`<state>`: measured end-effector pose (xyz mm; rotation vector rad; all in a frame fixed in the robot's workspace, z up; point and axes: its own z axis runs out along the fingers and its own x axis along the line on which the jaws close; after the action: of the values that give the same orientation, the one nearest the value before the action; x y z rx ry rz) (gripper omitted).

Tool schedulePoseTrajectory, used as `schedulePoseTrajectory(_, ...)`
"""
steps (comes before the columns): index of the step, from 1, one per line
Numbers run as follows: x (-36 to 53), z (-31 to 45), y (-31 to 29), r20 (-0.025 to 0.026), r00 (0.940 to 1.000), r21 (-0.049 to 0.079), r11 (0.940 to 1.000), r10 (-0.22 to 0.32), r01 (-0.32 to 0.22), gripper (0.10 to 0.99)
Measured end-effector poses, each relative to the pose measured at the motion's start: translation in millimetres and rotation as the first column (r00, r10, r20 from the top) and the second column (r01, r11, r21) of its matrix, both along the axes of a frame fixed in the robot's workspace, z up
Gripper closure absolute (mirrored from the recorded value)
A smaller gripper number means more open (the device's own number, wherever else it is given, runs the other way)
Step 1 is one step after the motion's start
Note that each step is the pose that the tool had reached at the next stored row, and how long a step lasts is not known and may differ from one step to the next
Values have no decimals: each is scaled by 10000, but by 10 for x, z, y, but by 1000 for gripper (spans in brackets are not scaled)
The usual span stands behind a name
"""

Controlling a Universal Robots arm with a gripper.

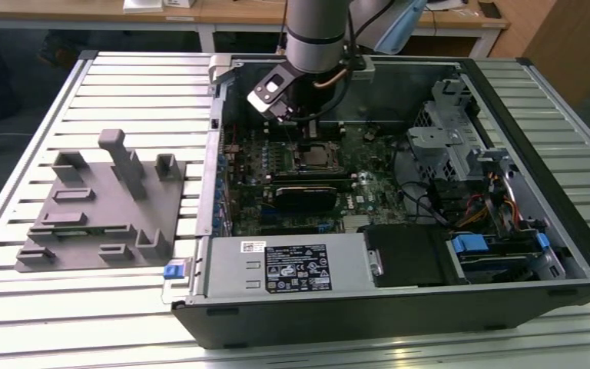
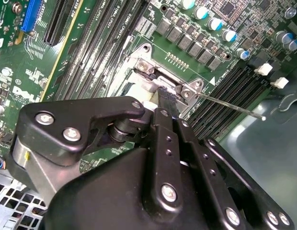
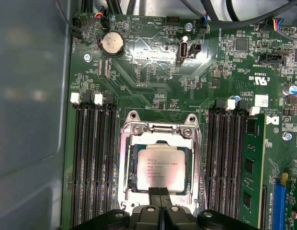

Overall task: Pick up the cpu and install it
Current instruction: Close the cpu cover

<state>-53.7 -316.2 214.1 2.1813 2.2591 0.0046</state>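
Observation:
The cpu (image 3: 160,167), a pale silvery square chip, lies flat inside the silver metal-framed socket (image 3: 158,130) on the green motherboard. In the first wrist view my gripper (image 3: 159,193) is just above the chip's near edge, its two black fingers pressed together with nothing between them. In the second wrist view the joined fingertips (image 2: 166,96) point down at the socket frame (image 2: 151,72). The exterior view has the arm reaching into the open computer case (image 1: 582,265), with the gripper (image 1: 293,123) over the socket (image 1: 313,157).
The socket's thin metal lever (image 2: 230,106) sticks out sideways. Black memory slots (image 3: 93,158) flank the socket, and one green module (image 3: 251,167) is fitted. A grey fixture block with posts (image 1: 101,207) stands on the slatted table at the exterior view's left.

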Motion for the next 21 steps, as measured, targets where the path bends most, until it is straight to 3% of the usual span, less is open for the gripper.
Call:
schedulePoseTrajectory(13,-3,-17,1,1,10000,2,10000,0,0,980)
schedulePoseTrajectory(21,-4,-90,0,0,10000,0,10000,0,0,980)
